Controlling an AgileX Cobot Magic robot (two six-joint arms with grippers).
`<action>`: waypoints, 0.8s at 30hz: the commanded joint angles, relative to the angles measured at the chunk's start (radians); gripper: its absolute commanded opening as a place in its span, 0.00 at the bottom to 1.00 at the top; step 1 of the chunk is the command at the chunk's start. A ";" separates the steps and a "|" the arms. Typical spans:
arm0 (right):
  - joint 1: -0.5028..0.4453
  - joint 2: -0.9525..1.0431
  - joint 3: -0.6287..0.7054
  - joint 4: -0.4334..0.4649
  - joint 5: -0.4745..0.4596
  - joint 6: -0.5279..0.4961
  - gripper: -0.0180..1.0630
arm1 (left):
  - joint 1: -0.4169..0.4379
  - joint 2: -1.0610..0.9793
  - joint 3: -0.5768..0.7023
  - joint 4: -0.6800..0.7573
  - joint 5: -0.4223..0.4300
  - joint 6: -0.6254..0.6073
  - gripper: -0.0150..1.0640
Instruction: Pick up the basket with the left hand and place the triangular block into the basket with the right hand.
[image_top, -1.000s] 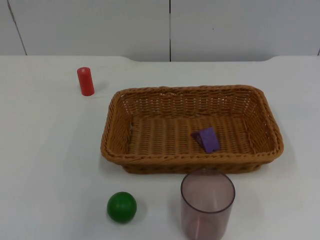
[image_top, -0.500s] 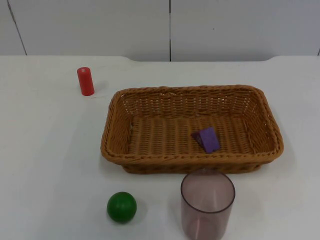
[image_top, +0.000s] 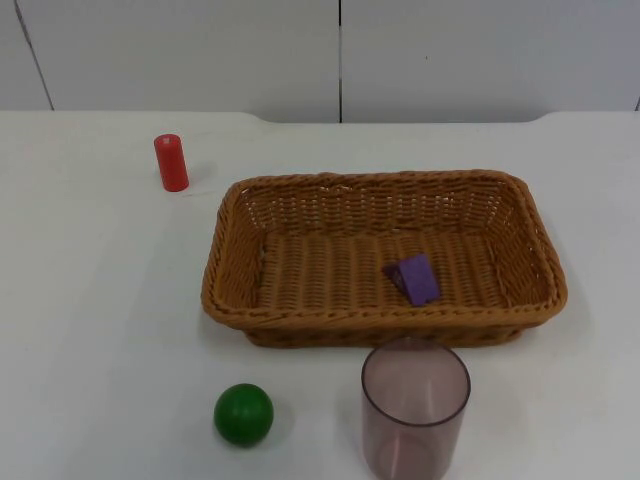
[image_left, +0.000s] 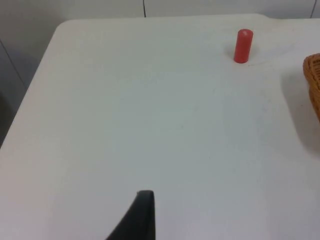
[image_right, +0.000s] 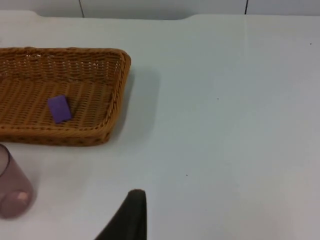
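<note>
The brown wicker basket (image_top: 330, 318) stands on the white table, a little right of the middle. A purple triangular block (image_top: 415, 279) lies inside it, on the right half of its floor. The right wrist view also looks onto the basket (image_right: 117, 95) and the block (image_right: 59, 108) in it. My right gripper (image_right: 131, 215) waits above bare table off the basket's right end, well apart from it. My left gripper (image_left: 142, 214) waits above the table's left part, far from the basket's rim (image_left: 313, 75). Neither gripper holds anything that I can see.
A red cylinder (image_top: 171, 162) stands upright behind the basket's left end, also in the left wrist view (image_left: 243, 46). A green ball (image_top: 243, 414) lies at the front left. A tinted see-through cup (image_top: 415, 410) stands just in front of the basket.
</note>
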 joint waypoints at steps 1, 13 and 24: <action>0.005 -0.002 0.009 -0.021 -0.014 0.002 0.98 | 0.005 -0.003 0.003 -0.007 0.003 -0.007 0.98; 0.005 -0.002 0.009 -0.041 -0.014 0.002 0.98 | 0.005 -0.003 0.005 -0.100 0.005 0.099 0.98; 0.005 -0.002 0.009 -0.048 -0.012 0.007 0.98 | 0.005 -0.003 0.006 -0.104 0.005 0.055 0.98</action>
